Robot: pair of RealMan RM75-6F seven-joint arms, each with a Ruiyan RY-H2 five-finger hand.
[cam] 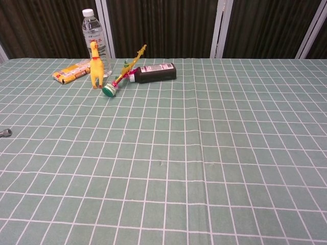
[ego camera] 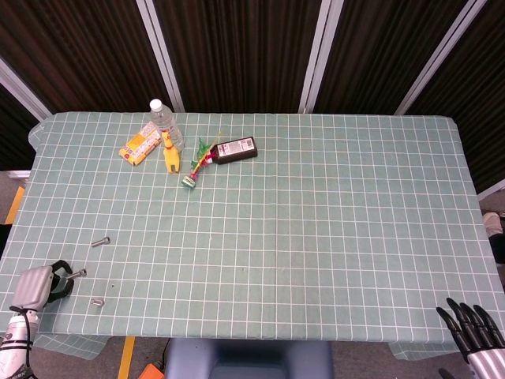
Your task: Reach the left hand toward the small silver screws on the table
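Three small silver screws lie near the table's front left corner in the head view: one (ego camera: 100, 242) farthest back, a middle one (ego camera: 79, 273), and a nearer one (ego camera: 97, 301). My left hand (ego camera: 43, 284) is at the table's left front edge, its dark curved fingers (ego camera: 61, 275) just left of the middle screw, holding nothing that I can see. My right hand (ego camera: 472, 333) hangs off the front right corner with its fingers spread and empty. In the chest view one screw (cam: 5, 132) shows at the left edge and neither hand appears.
At the back left stand a water bottle (ego camera: 162, 118), a yellow rubber chicken (ego camera: 170, 155), a yellow packet (ego camera: 140, 144), a black bottle lying down (ego camera: 235, 149) and a green and red toy (ego camera: 197, 164). The green checked cloth (ego camera: 316, 229) covers the table.
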